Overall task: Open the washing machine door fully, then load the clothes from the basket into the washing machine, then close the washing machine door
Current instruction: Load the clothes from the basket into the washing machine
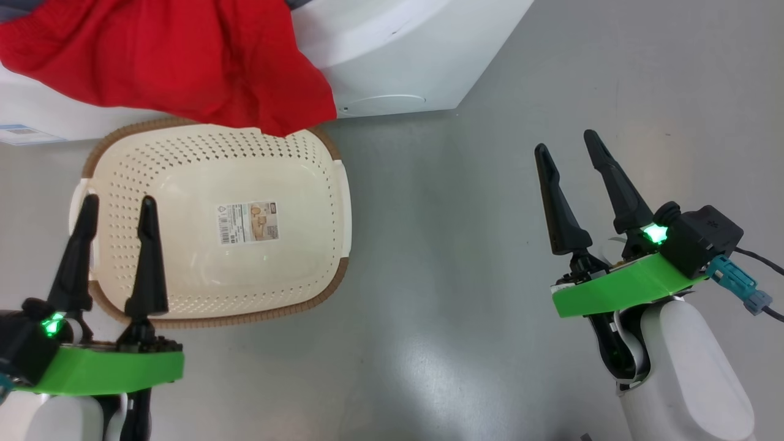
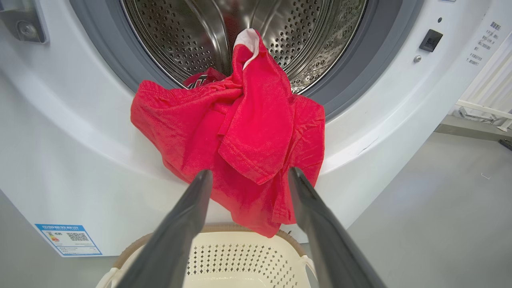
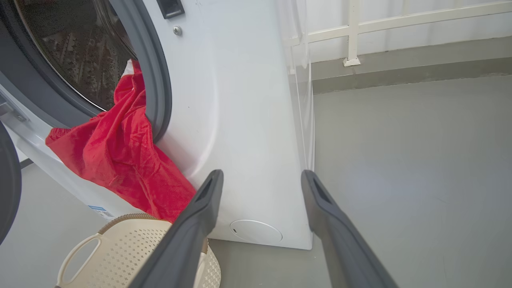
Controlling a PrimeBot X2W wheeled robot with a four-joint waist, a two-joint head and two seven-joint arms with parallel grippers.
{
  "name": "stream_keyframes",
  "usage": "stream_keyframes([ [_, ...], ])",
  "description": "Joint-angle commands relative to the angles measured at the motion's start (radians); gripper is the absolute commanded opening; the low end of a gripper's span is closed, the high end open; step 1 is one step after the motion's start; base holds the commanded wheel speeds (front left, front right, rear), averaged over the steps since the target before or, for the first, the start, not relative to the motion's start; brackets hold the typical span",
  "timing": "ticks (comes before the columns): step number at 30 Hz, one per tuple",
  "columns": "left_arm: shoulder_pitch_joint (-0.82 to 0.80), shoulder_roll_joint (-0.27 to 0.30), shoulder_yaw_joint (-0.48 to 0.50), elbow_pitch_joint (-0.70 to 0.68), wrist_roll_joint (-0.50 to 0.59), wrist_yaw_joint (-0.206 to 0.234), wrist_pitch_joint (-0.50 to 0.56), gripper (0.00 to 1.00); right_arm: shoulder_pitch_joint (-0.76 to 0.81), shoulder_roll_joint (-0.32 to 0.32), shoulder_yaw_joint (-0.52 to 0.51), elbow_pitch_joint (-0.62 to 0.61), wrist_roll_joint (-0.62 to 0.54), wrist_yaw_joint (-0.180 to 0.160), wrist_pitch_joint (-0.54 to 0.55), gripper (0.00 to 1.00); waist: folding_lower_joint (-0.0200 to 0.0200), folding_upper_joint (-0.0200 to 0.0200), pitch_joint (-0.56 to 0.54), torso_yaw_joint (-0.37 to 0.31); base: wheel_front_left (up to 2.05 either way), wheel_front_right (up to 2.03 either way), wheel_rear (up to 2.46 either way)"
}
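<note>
1. Right now the clothes [image 2: 240, 148] are hanging over the lower edge of the round opening of the washing machine [image 2: 60, 140]. Their upper part is lying inside the steel drum [image 2: 180, 32], while the rest is spilling down the white front panel.
2. Their lowest hem is reaching down to the far rim of the basket [image 1: 122, 131]; whether cloth and rim are touching, I cannot tell.
3. The basket is sitting on the grey floor [image 1: 459, 306] close against the foot of the machine, with a label sticker [image 1: 248, 223] showing on its bare bottom.
4. The left gripper [image 1: 119, 200] is hovering above the basket's near left corner. Its two dark fingers are standing wide apart, gripping nothing and pointing toward the hanging cloth.
5. The right gripper [image 1: 565, 141] is hanging over the floor well to the right of the basket. Its fingers are likewise spread wide and holding nothing, aiming toward the machine's right front corner near the small round flap [image 3: 256, 231].
6. The washing machine door [image 3: 7, 180] is showing as a dark curved edge at the left of the right wrist view, swung clear of the opening.
7. A blue label sticker [image 2: 68, 239] is sitting at the lower left corner of the front panel.
</note>
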Motion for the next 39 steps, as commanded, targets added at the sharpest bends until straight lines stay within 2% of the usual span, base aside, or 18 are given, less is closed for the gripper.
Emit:
stream_keyframes([
  [1, 0.016, 0.02, 0.027, -0.014, -0.005, -0.003, -0.004, 1.0, 0.028, 0.006, 0.023, -0.02, -0.002, 0.002, -0.005, 1.0, 0.0, 0.0, 0.0, -0.001, 0.0, 0.0, 0.0],
  [11, -0.057, 0.057, -0.046, 0.136, -0.092, -0.003, -0.004, 1.0, 0.027, 0.007, 0.027, -0.02, -0.001, 0.002, -0.005, 1.0, 0.0, 0.0, 0.0, -0.012, 0.0, 0.0, 0.0],
  [22, -0.299, 0.109, -0.159, 0.436, -0.229, -0.003, -0.004, 1.0, 0.012, 0.01, 0.034, -0.028, 0.004, 0.002, -0.005, 1.0, 0.0, 0.0, 0.037, -0.039, 0.0, 0.0, 0.0],
  [29, -0.456, 0.154, -0.266, 0.621, -0.286, -0.003, -0.004, 1.0, -0.004, 0.013, 0.033, -0.038, 0.004, 0.002, -0.005, 1.0, 0.0, 0.0, 0.076, -0.06, 0.0, 0.0, 0.0],
  [39, -0.611, 0.199, -0.366, 0.78, -0.37, -0.003, -0.004, 1.0, -0.013, 0.015, 0.031, -0.053, 0.004, 0.002, -0.005, 1.0, 0.0, 0.0, 0.123, -0.086, 0.0, 0.0, 0.0],
])
